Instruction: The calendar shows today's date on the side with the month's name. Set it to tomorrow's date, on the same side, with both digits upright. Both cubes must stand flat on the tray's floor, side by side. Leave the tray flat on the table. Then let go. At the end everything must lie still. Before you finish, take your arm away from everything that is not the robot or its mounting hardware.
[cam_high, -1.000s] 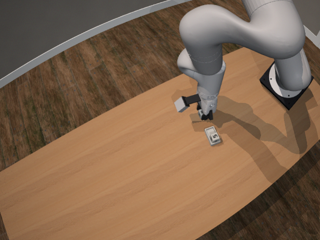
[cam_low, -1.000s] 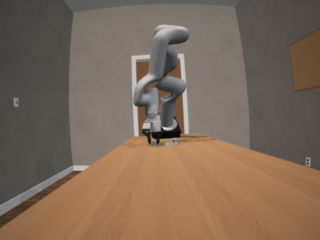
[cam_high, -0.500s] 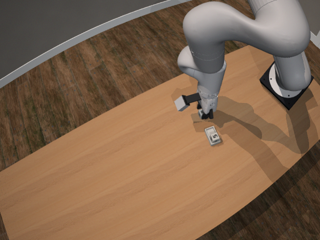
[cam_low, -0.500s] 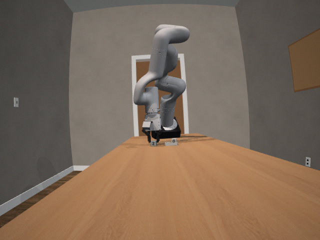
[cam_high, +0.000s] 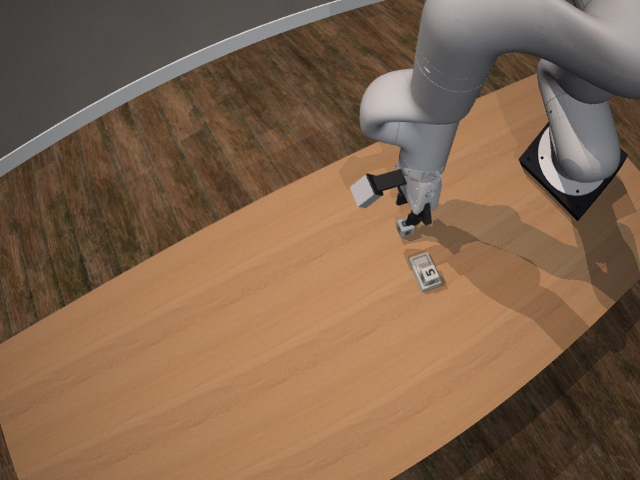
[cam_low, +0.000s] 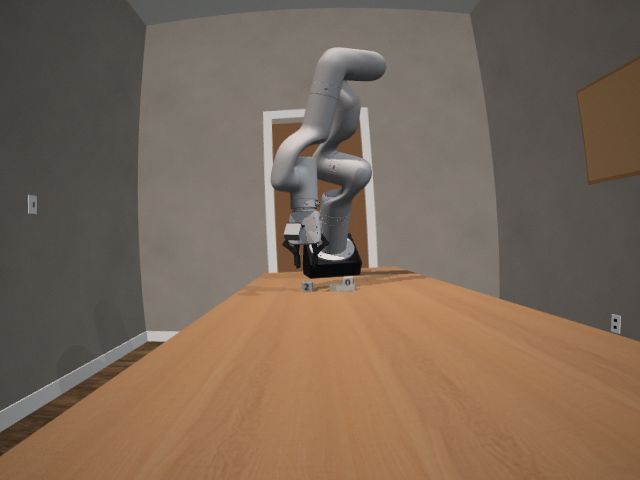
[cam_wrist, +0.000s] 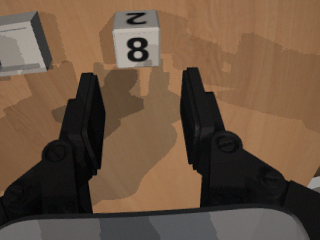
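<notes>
A loose white cube (cam_high: 404, 228) (cam_low: 307, 286) (cam_wrist: 137, 46) stands flat on the table beside the tray. It has an 8 on top and a 2 on the side facing the exterior camera. My gripper (cam_high: 406, 211) (cam_low: 306, 265) (cam_wrist: 141, 90) is open and empty, above the table and back from this cube; the cube lies beyond the fingertips in the wrist view. The grey tray (cam_high: 432, 286) (cam_low: 338, 288) (cam_wrist: 42, 42) lies flat, partly cut off in the wrist view. A second cube (cam_high: 429, 273) (cam_low: 347, 282) sits at one end of it, 5 up and 0 towards the exterior camera. The month's name is not readable.
The wooden table (cam_high: 232, 335) (cam_low: 330, 372) carries the arm's black base (cam_high: 576, 204) (cam_low: 333, 268) at its far end from the exterior view. The tray's other end holds no cube. The arm's shadow falls around the loose cube.
</notes>
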